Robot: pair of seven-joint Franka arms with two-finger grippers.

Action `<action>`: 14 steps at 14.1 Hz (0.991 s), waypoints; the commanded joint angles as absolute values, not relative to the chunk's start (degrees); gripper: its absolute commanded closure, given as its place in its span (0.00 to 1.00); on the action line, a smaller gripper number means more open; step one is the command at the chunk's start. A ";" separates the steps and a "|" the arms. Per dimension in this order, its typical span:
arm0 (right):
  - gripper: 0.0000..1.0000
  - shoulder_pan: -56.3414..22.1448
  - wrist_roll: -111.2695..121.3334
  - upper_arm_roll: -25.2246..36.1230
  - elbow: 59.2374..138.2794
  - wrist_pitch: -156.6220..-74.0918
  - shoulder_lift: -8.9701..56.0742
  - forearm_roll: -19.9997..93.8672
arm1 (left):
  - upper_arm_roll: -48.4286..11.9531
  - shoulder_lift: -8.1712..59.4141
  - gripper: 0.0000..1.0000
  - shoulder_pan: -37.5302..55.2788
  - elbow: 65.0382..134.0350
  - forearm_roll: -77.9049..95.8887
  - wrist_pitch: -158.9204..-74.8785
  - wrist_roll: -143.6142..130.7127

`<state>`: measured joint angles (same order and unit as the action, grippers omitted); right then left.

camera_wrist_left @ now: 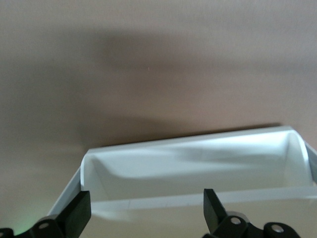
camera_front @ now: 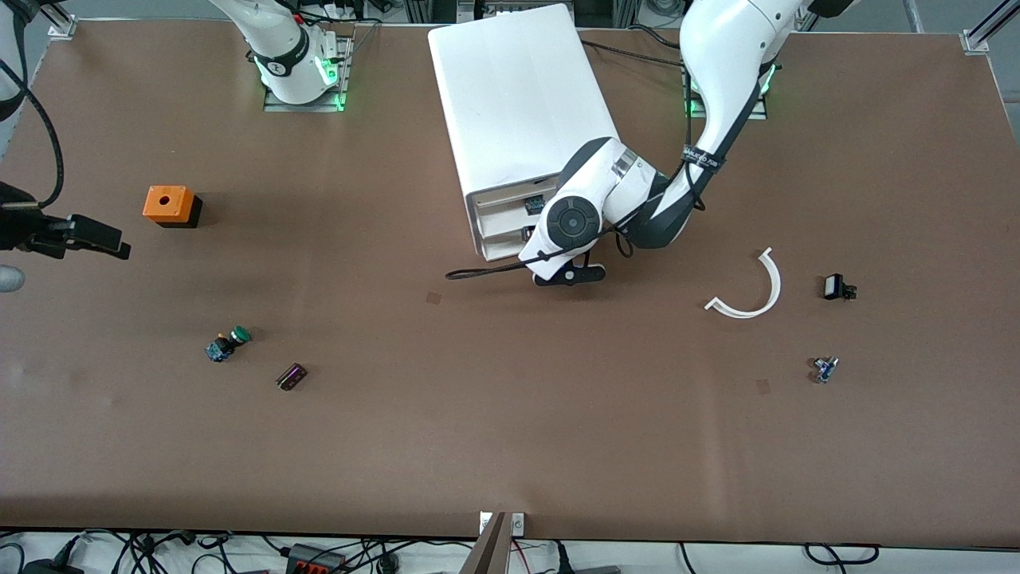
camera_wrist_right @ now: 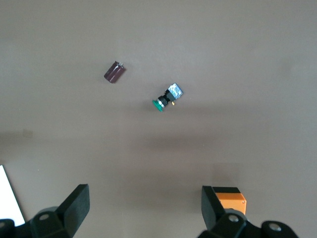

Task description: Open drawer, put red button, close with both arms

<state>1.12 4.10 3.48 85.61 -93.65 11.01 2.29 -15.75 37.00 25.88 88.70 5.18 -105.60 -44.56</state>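
Observation:
The tall white cabinet [camera_front: 518,104] stands at the table's back middle with its drawer fronts toward the front camera. My left gripper [camera_wrist_left: 146,206] is open at that front, hidden under its own wrist in the front view. In the left wrist view its fingers straddle the rim of a pulled-out white drawer [camera_wrist_left: 198,168], whose inside is bare. I cannot tell which of the drawers it is. No red cap shows in any view. My right gripper [camera_front: 111,239] [camera_wrist_right: 143,201] is open and empty, up over the table beside the orange box [camera_front: 170,205].
A green-capped button [camera_front: 229,344] [camera_wrist_right: 166,98] and a small dark block [camera_front: 292,376] lie toward the right arm's end. A white curved strip [camera_front: 753,291], a black part [camera_front: 837,287] and a tiny blue-bodied part [camera_front: 825,368] lie toward the left arm's end. The orange box also shows in the right wrist view [camera_wrist_right: 230,198].

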 commanded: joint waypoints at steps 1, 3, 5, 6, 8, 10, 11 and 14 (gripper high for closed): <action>0.00 1.49 4.92 2.64 97.27 -99.39 3.00 0.80 | -16.52 35.68 0.00 25.93 89.56 6.24 -104.06 -45.35; 0.00 1.06 4.57 2.55 98.96 -100.37 1.85 -0.35 | -16.52 35.77 0.00 26.10 89.65 6.24 -103.80 -45.35; 0.00 0.97 4.14 2.64 99.05 -99.94 1.67 -0.44 | -16.61 35.77 0.00 26.28 89.56 6.24 -103.18 -45.26; 0.00 0.97 3.87 2.64 99.92 -99.84 1.06 -0.35 | -16.61 35.77 0.00 26.45 89.65 6.24 -103.10 -45.35; 0.00 0.97 3.87 2.64 101.86 -99.93 -0.70 -0.35 | -17.31 35.77 0.00 26.46 89.56 6.24 -102.22 -45.35; 0.00 0.97 3.87 2.64 102.39 -100.11 -1.05 -0.26 | -17.31 35.77 0.00 26.28 89.30 6.24 -102.04 -45.26; 0.00 0.97 3.87 2.64 102.39 -100.19 -1.14 -0.26 | -17.23 36.03 0.00 26.28 88.77 5.98 -102.13 -44.74; 0.00 0.88 2.73 2.64 103.44 -100.20 -2.28 -0.35 | -16.35 35.60 0.00 23.92 86.07 -0.67 -101.96 -43.60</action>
<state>0.95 4.04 2.98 100.82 -99.04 0.19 0.51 -16.87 36.98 25.89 88.20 3.36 -103.26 -44.68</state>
